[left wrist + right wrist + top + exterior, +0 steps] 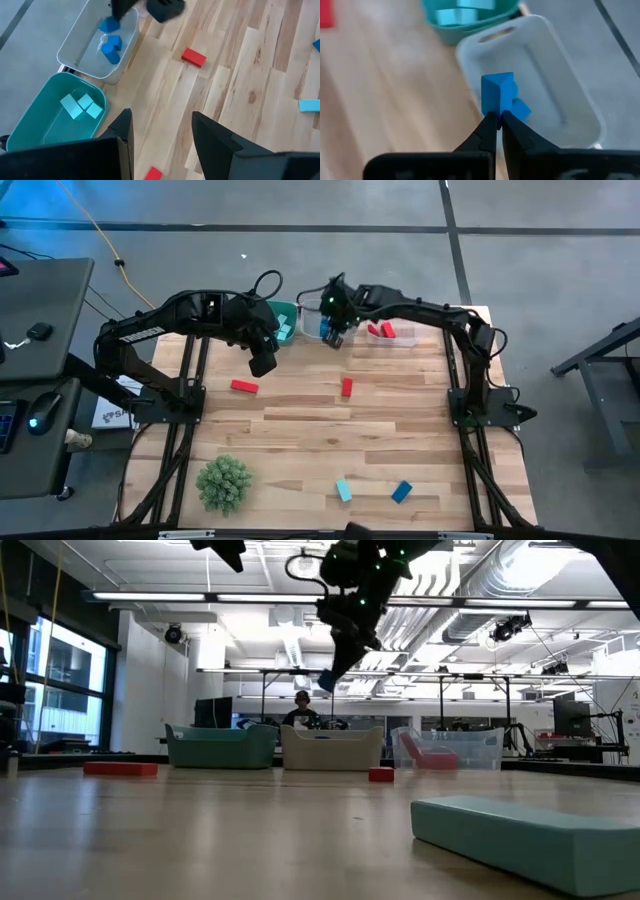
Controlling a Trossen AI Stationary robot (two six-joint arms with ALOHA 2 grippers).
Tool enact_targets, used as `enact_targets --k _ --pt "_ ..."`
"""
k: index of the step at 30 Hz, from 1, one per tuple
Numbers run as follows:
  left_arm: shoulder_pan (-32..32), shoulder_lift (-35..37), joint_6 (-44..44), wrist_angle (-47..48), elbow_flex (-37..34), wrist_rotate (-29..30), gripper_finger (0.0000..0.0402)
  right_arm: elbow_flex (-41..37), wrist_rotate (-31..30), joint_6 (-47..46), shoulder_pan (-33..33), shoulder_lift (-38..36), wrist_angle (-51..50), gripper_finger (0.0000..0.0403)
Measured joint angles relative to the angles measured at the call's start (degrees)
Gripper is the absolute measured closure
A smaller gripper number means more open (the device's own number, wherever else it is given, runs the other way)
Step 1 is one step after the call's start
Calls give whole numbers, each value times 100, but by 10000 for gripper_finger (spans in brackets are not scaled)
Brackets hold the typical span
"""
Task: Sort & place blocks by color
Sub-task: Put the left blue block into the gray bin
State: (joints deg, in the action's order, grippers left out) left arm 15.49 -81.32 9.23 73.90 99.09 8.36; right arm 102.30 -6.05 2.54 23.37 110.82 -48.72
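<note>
Blue block [497, 92]: pinched at its lower edge by the right gripper [499, 119], held above the white bin [560, 75].
White bin: at the counter's far edge, middle of three; blue blocks [111, 47] lie inside.
Teal bin [35, 127]: just beside the white bin; holds light teal blocks [82, 106].
Clear bin [400, 342]: on the white bin's other side; holds red blocks [381, 331].
Loose red blocks: one bar [244, 387] and one small piece [346, 387], mid-counter.
Loose pieces, near edge: a teal block [343, 490] and a blue one [401, 492].
Left gripper [162, 132]: fingers spread, empty (raised over the counter near the teal bin).
Counter [300, 450]: pale wood planks.
Green spiky ball [223, 483]: near-left corner.
</note>
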Motion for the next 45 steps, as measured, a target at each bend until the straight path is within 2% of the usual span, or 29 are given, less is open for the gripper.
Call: enact_targets --k 7,15,31,45 --pt "0 0 4 -42 0 0 282 0 22 -101 483 17 14 403" --pt "0 0 38 -54 0 -2 282 0 331 -379 853 297 39 403" --pt "2 0 413 -54 0 -5 282 0 817 -364 846 1044 -296 403" --pt "2 0 412 -54 0 -5 282 0 832 -402 879 1052 -292 403"
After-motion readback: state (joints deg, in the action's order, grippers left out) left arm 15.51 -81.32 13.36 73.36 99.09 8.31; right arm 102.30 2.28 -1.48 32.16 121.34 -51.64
